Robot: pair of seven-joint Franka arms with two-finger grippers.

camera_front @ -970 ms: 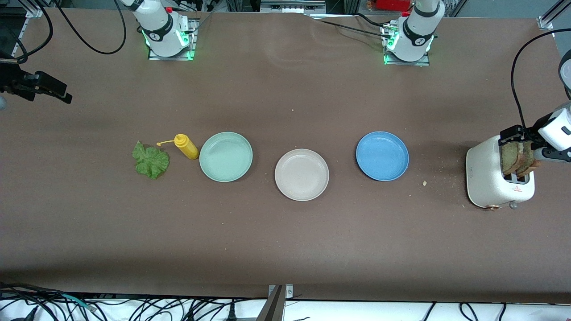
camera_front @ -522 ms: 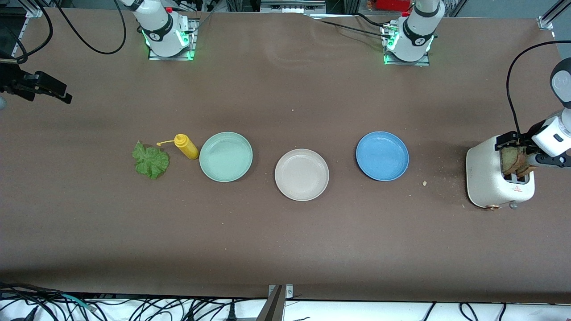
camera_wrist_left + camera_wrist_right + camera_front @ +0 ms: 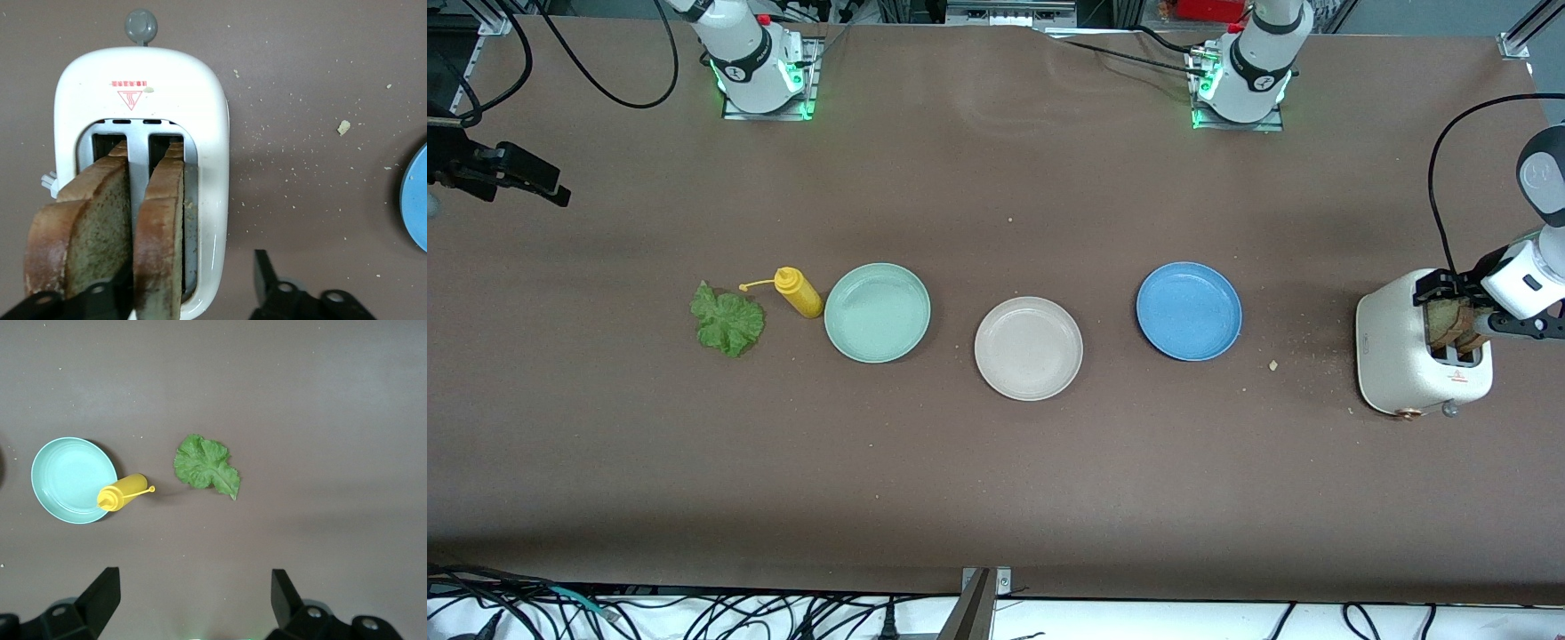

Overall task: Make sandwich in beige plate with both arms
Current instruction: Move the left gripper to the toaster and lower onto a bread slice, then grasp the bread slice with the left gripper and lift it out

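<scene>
Brown table; left gripper jaws astride toast in toaster, unclosed; right gripper jaws open.

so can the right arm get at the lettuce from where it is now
Probably yes. The right gripper hangs open over bare table with the lettuce lying flat in plain sight; the yellow bottle beside it stands apart, so nothing blocks a descent.

Two bread slices in toaster
</scene>
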